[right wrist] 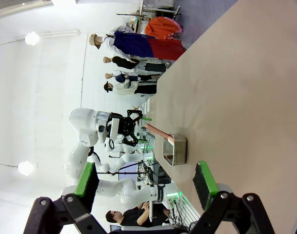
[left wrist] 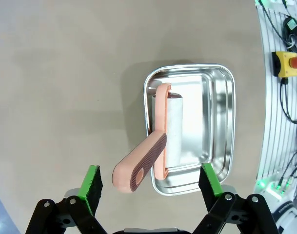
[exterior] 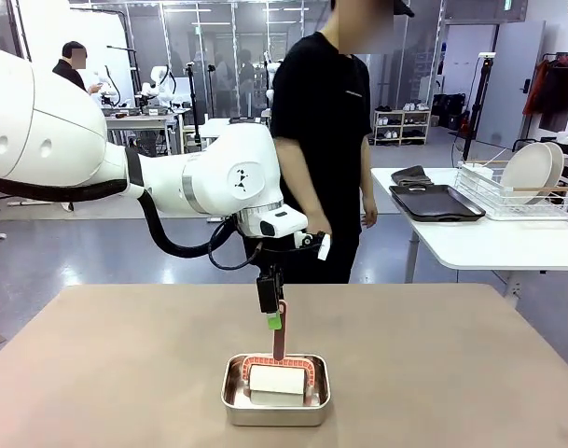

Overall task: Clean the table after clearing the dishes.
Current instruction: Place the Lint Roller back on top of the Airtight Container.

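While left arm point(exterior: 270, 315) hangs vertical, jaws wide above roller point(left wrist: 158, 141), pan point(left wrist: 221, 126)

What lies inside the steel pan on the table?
A salmon-pink lint roller with a white roll lies in the steel pan, handle sticking out over the rim. The pan floor beneath it is hidden.

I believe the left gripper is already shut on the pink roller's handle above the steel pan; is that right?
Not quite: the left gripper is open above the steel pan. In the left wrist view its green pads stand wide on either side of the pink roller's handle, not touching it.
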You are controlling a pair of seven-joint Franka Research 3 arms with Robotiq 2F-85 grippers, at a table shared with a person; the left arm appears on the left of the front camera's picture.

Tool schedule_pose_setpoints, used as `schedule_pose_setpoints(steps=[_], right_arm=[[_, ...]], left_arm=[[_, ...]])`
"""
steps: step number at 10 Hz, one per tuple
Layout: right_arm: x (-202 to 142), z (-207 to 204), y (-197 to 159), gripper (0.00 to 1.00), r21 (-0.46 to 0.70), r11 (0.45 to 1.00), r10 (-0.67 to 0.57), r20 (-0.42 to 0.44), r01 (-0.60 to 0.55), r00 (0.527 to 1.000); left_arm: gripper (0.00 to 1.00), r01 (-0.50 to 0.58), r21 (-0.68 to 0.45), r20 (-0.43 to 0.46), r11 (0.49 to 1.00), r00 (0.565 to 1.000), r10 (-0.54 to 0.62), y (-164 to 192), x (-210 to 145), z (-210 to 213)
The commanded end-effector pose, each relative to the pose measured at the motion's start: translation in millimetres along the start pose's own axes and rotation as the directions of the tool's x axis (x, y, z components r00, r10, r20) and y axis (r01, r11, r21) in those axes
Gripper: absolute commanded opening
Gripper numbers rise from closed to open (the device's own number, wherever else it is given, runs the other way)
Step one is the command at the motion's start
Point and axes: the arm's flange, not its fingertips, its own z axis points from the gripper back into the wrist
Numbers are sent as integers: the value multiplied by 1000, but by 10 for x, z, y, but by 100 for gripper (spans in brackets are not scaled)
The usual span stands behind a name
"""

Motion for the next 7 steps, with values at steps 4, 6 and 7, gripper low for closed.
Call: schedule_pose_setpoints(steps=[4, 6, 7], right_arm=[[-39, 3, 30, 100, -9, 1000, -1, -3, 1, 1000], [-39, 3, 30, 100, -9, 1000, -1, -3, 1, 1000], [-39, 3, 30, 100, -9, 1000, -1, -3, 1, 1000]], left_arm=[[100, -11, 13, 3, 1000, 1000, 11, -20, -2, 2], [100, 0, 0, 0, 1000, 1000, 0, 0, 0, 0], [100, -35, -27, 37, 999, 999, 36, 56, -76, 212]])
